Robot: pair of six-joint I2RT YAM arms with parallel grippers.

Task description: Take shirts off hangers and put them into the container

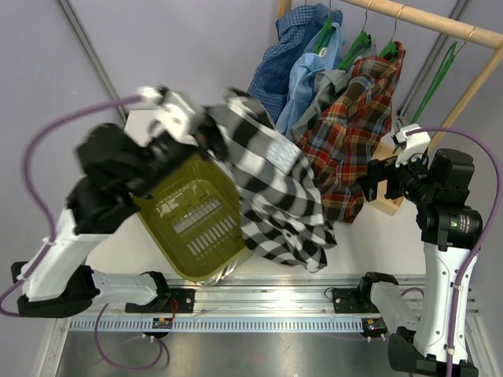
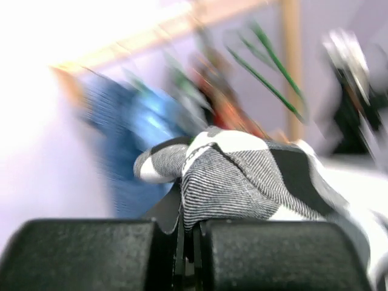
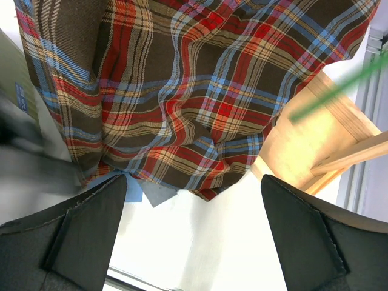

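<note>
My left gripper (image 1: 211, 135) is raised above the olive-green container (image 1: 192, 228) and is shut on a fold of the black-and-white check shirt (image 1: 275, 192). That shirt hangs from it over the container's right rim clear of the table. Close up, the check cloth (image 2: 242, 176) is pinched between the left gripper's (image 2: 188, 233) shut jaws. On the rail hang the dark blue (image 1: 292, 47), light blue (image 1: 313, 75), grey (image 1: 334, 82) and red plaid (image 1: 354, 133) shirts on green hangers (image 1: 357, 43). My right gripper (image 1: 369, 182) stands open beside the plaid shirt's (image 3: 200, 91) hem, and the right gripper (image 3: 194, 224) holds nothing.
A bare green hanger (image 1: 440, 75) hangs at the right end of the wooden rail (image 1: 424, 20). A small wooden box (image 1: 389, 203) stands under the plaid shirt, right of my right gripper's fingers; the wooden box (image 3: 309, 139) lies close ahead. White table shows below the hem.
</note>
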